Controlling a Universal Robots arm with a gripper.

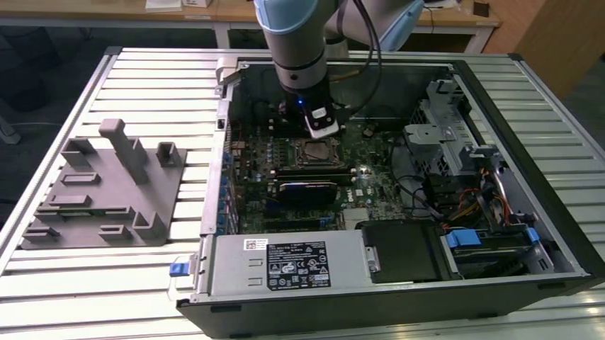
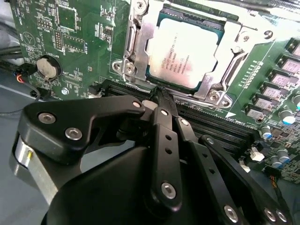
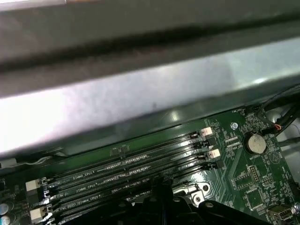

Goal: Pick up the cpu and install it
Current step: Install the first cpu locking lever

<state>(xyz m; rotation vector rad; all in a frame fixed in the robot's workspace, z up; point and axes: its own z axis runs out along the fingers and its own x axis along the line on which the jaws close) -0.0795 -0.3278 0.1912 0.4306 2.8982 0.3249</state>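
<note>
Inside the open computer case, which lies on a slatted metal table, the arm reaches down over the green motherboard. Its gripper hangs just above the board beside the socket; in the second wrist view the two black fingers are pressed together to a single narrow tip with nothing between them, and that tip points at the near edge of the socket frame. The cpu lies flat in the socket, pale silver top facing up, with the metal frame wrapped round its edges; whether the tip touches the frame or stops just short is hard to tell. A round coin battery sits on the board well to one side of the socket, and it shows again in the first wrist view near the ends of the long dark memory slots, which run in parallel rows next to the case's grey inner wall. Seen from the exterior view, a grey plastic fixture block stands on the table to the exterior view's left of the case, well apart from the arm, and a silver power supply fills the case's near corner.
</note>
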